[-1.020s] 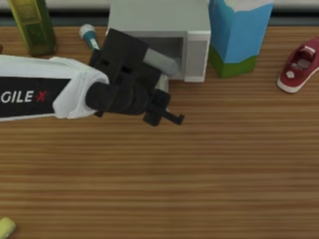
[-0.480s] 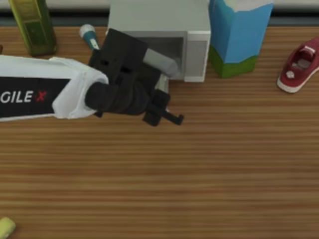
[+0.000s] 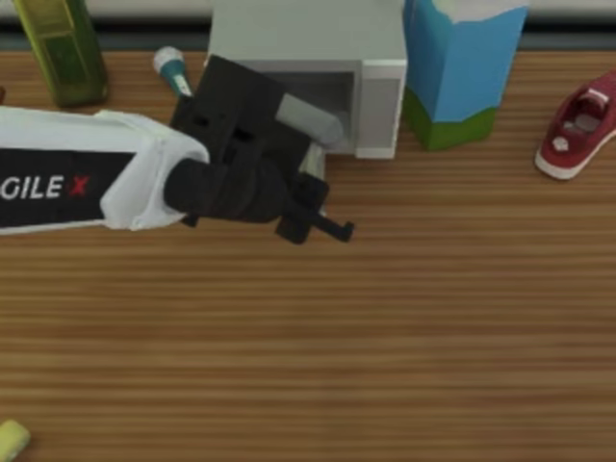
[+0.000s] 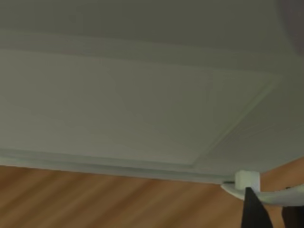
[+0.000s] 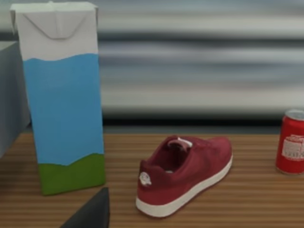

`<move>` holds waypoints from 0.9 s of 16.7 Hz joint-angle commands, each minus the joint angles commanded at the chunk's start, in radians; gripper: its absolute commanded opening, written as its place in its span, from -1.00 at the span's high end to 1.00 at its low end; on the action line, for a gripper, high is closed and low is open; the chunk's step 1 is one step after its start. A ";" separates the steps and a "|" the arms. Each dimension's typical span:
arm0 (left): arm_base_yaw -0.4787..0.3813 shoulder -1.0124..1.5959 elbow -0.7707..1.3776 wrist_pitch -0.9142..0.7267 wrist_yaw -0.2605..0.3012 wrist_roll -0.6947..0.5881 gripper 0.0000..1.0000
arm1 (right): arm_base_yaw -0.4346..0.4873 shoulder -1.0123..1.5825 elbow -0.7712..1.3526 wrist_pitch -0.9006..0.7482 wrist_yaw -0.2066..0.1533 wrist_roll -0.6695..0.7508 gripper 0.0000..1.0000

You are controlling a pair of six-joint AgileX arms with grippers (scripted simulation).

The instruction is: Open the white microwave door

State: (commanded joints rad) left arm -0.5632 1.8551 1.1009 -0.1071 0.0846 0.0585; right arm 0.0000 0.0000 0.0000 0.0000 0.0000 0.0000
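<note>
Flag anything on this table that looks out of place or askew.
A red shoe sits on the table right of the carton, odd beside kitchen items. The microwave door is swung partly open at the left gripper; nothing is spilled or damaged.

Microwave (image 3: 308,43) at 12 o'clock, door (image 3: 310,120) swung open; left gripper (image 3: 313,217) at door; carton (image 3: 460,67) at 1 o'clock.

- Wooden surface (image 3: 385,327) carries everything.
- Behind the left tool (image 3: 322,217): microwave (image 3: 308,43), carton (image 3: 460,72), green bottle (image 3: 63,53).
- Well right of it: red shoe (image 3: 576,130).
</note>
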 joint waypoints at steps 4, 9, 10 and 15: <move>0.000 0.000 0.000 0.000 0.000 0.000 1.00 | 0.000 0.000 0.000 0.000 0.000 0.000 -1.00; 0.003 -0.006 -0.009 -0.001 0.021 0.016 1.00 | 0.000 0.000 0.000 0.000 0.000 0.000 -1.00; 0.008 -0.011 -0.012 0.000 0.027 0.025 1.00 | 0.000 0.000 0.000 0.000 0.000 0.000 -1.00; 0.019 -0.017 -0.022 -0.001 0.040 0.047 1.00 | 0.000 0.000 0.000 0.000 0.000 0.000 -1.00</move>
State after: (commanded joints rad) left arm -0.5439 1.8381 1.0793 -0.1077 0.1244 0.1054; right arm 0.0000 0.0000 0.0000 0.0000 0.0000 0.0000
